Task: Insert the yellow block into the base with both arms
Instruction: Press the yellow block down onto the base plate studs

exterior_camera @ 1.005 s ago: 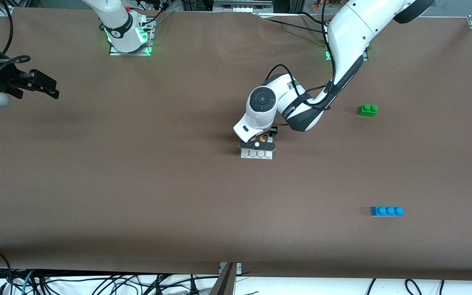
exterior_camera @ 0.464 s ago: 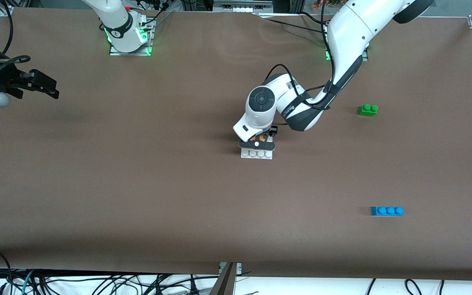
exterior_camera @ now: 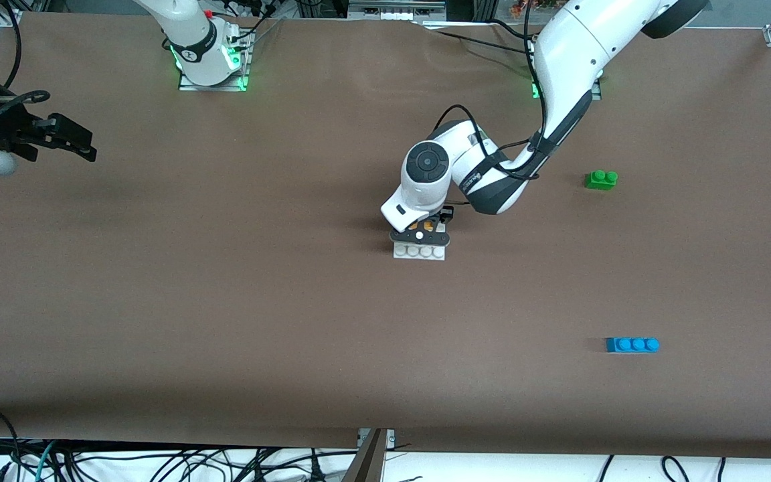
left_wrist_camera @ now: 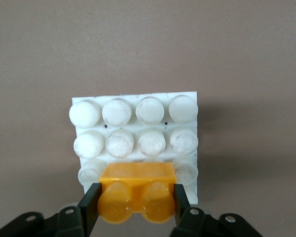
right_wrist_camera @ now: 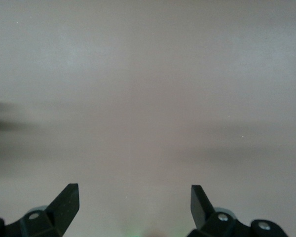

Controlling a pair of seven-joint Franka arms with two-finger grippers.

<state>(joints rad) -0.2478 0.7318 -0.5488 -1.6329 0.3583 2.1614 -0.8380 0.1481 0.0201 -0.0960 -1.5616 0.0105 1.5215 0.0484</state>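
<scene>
Two grippers: left gripper [left_wrist_camera: 137, 200] over base [left_wrist_camera: 135, 129], fingers clamping yellow block [left_wrist_camera: 137, 190].
Right gripper [right_wrist_camera: 134, 200]: waiting, fingers wide.

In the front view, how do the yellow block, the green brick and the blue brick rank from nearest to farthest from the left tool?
1. yellow block: held in the left tool, on the base.
2. green brick: toward the left arm's end, farther from the camera.
3. blue brick: same end, nearer to the camera.

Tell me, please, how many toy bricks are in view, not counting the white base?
3. The yellow block is held by the left gripper on the base; the green brick and blue brick lie toward the left arm's end, blue nearer the camera.
</scene>
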